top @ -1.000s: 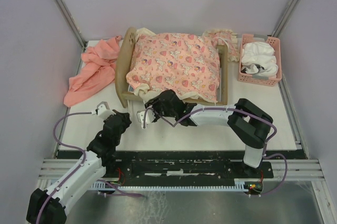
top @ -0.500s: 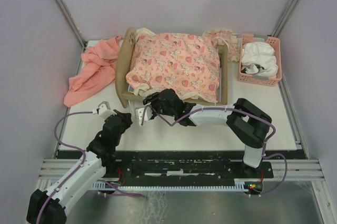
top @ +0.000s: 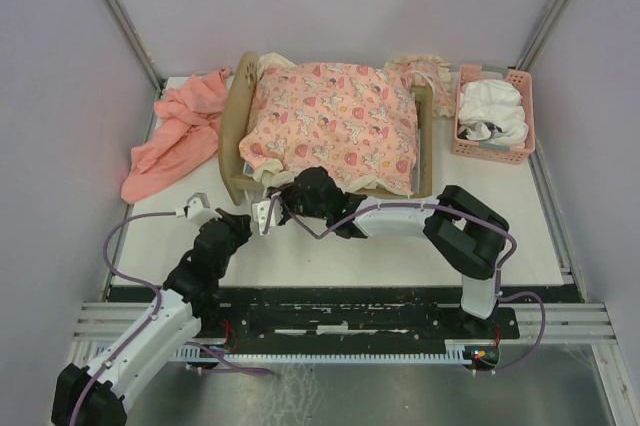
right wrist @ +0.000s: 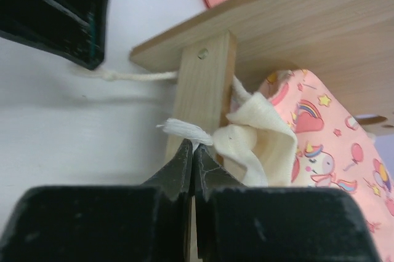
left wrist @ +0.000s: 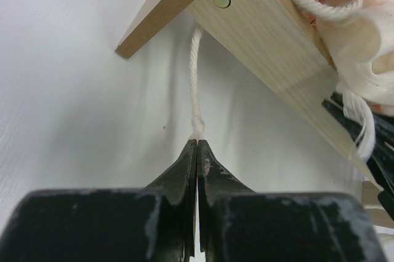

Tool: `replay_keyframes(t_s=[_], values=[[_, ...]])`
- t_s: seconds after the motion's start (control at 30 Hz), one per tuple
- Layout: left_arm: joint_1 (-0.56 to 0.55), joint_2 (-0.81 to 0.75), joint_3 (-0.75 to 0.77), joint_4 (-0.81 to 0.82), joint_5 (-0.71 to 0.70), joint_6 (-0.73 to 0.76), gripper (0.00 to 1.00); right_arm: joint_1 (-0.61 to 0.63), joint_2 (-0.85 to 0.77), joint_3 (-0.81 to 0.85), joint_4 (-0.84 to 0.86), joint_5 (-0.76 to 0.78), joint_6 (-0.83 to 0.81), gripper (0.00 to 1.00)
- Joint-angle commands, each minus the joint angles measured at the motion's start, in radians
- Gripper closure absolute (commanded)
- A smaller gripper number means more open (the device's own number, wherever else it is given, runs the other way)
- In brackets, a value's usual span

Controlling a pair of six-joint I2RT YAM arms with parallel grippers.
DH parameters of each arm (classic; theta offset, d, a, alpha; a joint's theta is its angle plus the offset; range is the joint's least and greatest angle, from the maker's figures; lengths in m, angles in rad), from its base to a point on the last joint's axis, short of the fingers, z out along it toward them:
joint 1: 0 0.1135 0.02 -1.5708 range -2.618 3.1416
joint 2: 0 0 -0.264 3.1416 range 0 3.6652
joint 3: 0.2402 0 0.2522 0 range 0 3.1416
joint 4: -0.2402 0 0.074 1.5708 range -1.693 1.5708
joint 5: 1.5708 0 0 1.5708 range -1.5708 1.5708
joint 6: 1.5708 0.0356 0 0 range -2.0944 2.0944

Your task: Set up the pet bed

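Note:
The pet bed (top: 236, 136) is a light-wood frame in the middle of the table, with a pink patterned cushion (top: 335, 126) lying in it. My left gripper (left wrist: 197, 141) is shut on a knotted white cord (left wrist: 195, 77) that runs up to the frame's corner (left wrist: 258, 34). In the top view the left gripper (top: 238, 217) sits just in front of the bed's near left corner. My right gripper (right wrist: 194, 143) is shut on a frayed white cord end (right wrist: 184, 130) beside the bed's wooden leg (right wrist: 203, 90) and a cream fabric tie (right wrist: 258, 133). The right gripper (top: 268, 208) is close beside the left one.
A plain salmon-pink cloth (top: 175, 136) lies crumpled left of the bed. A pink plastic basket (top: 465, 146) holding white fabric stands at the back right. Metal posts and pale walls enclose the table on three sides.
My right gripper has moved a little left toward the bed's near left corner and has shut on the frayed cord end. The left gripper stays shut on its cord.

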Motion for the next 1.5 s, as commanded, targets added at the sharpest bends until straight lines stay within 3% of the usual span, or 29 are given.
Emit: replay_keyframes(t_s=[0.0,0.3,0.57,0.7,1.0,1.27,1.47], values=[[-0.001,-0.017,0.007,0.006,0.001,-0.034,0.97,0.02,-0.101,-0.004,-0.016,-0.154,0.105,0.98],[0.0,-0.021,0.011,0.0,-0.005,-0.029,0.97,0.029,-0.146,0.031,-0.042,-0.331,0.217,0.98],[0.0,-0.032,0.016,-0.007,-0.003,-0.014,0.97,0.03,-0.131,0.14,0.093,-0.411,0.459,0.98],[-0.001,-0.06,0.013,-0.003,0.021,-0.012,0.97,0.032,-0.076,0.218,0.116,-0.364,0.541,0.98],[0.0,-0.118,0.029,-0.031,0.076,0.036,0.97,0.052,0.119,0.428,-0.005,-0.12,0.647,0.97],[0.001,-0.103,0.086,-0.042,0.089,0.077,0.97,0.053,0.13,0.402,-0.066,-0.056,0.627,0.61],[0.006,-0.02,0.172,-0.038,0.099,0.093,0.97,0.006,-0.02,0.244,-0.102,-0.021,0.522,0.45]])
